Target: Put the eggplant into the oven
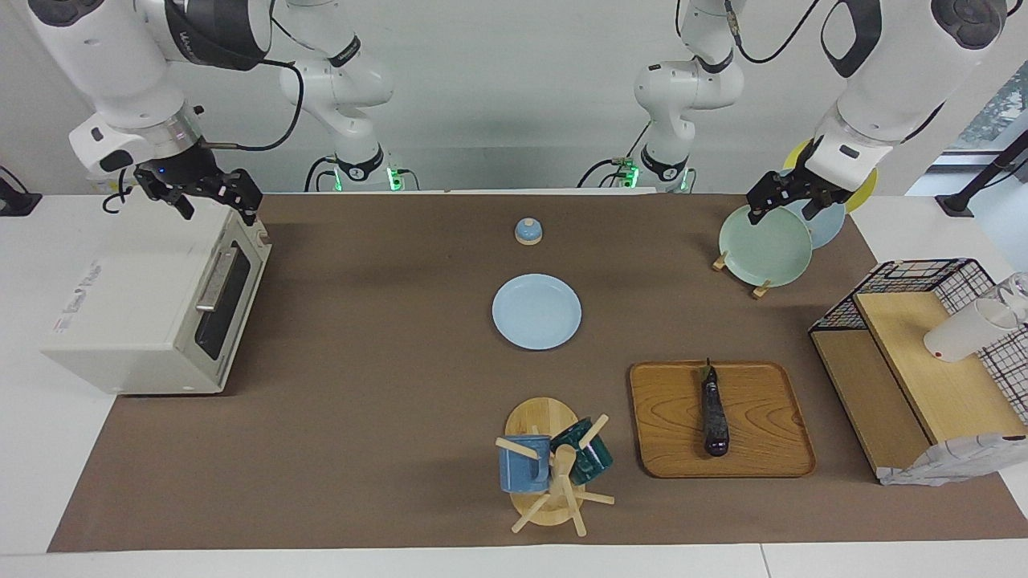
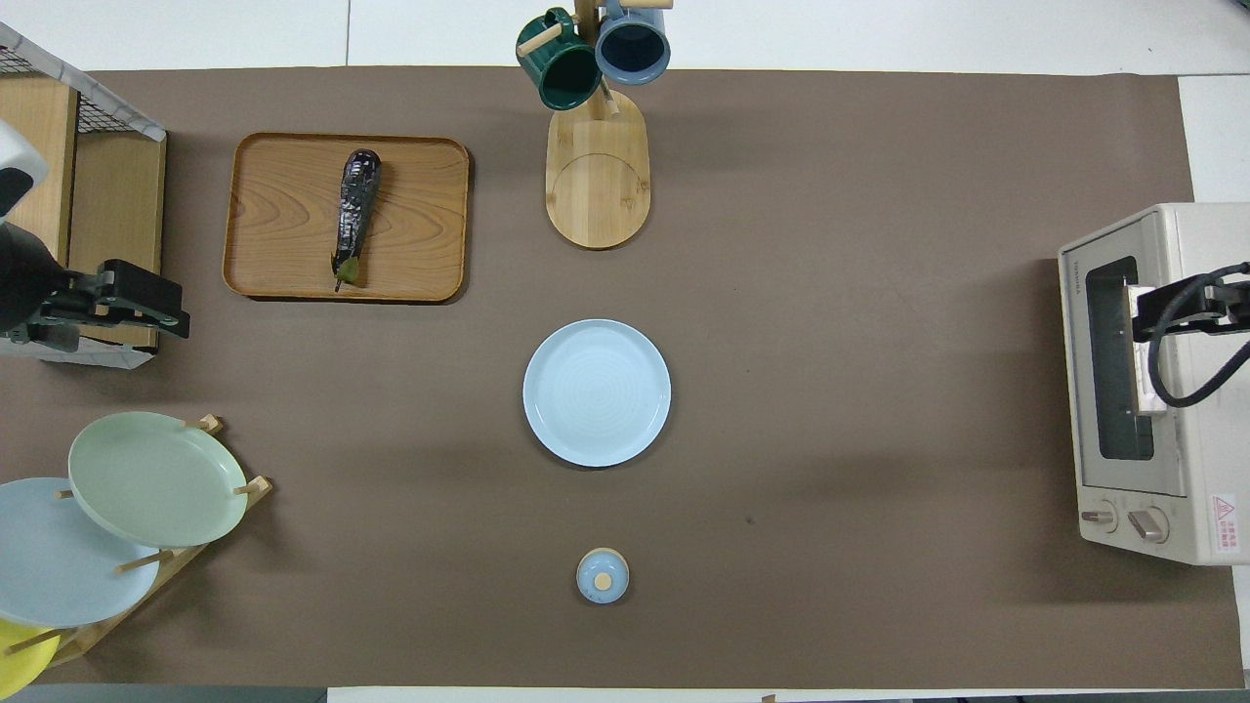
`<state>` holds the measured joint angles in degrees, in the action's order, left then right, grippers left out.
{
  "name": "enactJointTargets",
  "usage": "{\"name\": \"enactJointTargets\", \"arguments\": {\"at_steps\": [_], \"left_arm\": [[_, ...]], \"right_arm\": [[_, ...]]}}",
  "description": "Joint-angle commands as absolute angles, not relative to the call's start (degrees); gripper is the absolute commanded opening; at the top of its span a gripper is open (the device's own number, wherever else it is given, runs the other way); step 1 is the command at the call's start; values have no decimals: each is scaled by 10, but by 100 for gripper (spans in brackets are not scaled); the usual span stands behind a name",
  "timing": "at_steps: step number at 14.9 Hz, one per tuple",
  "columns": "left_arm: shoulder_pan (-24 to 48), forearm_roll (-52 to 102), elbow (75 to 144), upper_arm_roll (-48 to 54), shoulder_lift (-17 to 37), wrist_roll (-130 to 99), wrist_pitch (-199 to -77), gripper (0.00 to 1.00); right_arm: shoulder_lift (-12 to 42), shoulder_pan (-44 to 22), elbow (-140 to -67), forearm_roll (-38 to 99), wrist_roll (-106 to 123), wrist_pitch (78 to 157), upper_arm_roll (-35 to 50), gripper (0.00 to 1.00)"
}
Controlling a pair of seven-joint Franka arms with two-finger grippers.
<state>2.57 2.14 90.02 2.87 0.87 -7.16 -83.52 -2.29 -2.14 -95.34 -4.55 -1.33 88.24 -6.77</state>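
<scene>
Eggplant (image 1: 714, 417) lies on the wooden tray (image 1: 666, 425), its green stem pointing toward the robots and its dark body running lengthwise away from them. Nothing touches it. The tray sits toward the left arm's end of the table, farther from the robots than the light blue plate (image 1: 536, 311) at the middle of the brown mat (image 1: 385, 337).

The left gripper (image 1: 789, 205) hangs in the air between the tray and the plate rack (image 1: 759, 291), in front of the pale green plate (image 1: 764, 249) that stands in it, well apart from the eggplant and holding nothing; its fingers stand spread. In the overhead view it shows as a dark block (image 2: 127, 303) beside the tray, near the black wire-and-wood rack (image 1: 923, 353).

The oven (image 1: 152, 313) stands at the right arm's end of the table, its dark glass door shut, with the silver handle (image 1: 215, 279) across the door. The whole width of the mat lies between it and the eggplant. The right gripper (image 1: 213, 201) hovers over the oven's top edge above the door, empty, its fingers parted.

Beside the tray, a mug tree (image 1: 554, 474) on a wooden base carries a blue mug (image 1: 524, 464) and a dark green mug (image 1: 586, 453). A small blue lid with a wooden knob (image 1: 528, 232) rests nearer to the robots than the light blue plate. A white cup (image 1: 960, 337) lies on the wire-and-wood rack.
</scene>
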Motion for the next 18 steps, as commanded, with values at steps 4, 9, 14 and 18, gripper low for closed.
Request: {"name": "enactJointTargets", "arguments": {"at_steps": [4, 9, 14, 18], "left_arm": [[25, 18, 893, 28, 10, -76, -841, 100], [28, 18, 899, 27, 8, -82, -859, 100], [31, 18, 914, 28, 6, -83, -911, 100], [30, 18, 913, 29, 11, -82, -915, 100]], "right_arm": [[-34, -23, -967, -31, -16, 890, -71, 100], [-34, -23, -968, -31, -16, 890, -71, 100], [-34, -23, -968, -30, -16, 890, -71, 100], [-34, -23, -968, -30, -16, 890, -71, 100]]}}
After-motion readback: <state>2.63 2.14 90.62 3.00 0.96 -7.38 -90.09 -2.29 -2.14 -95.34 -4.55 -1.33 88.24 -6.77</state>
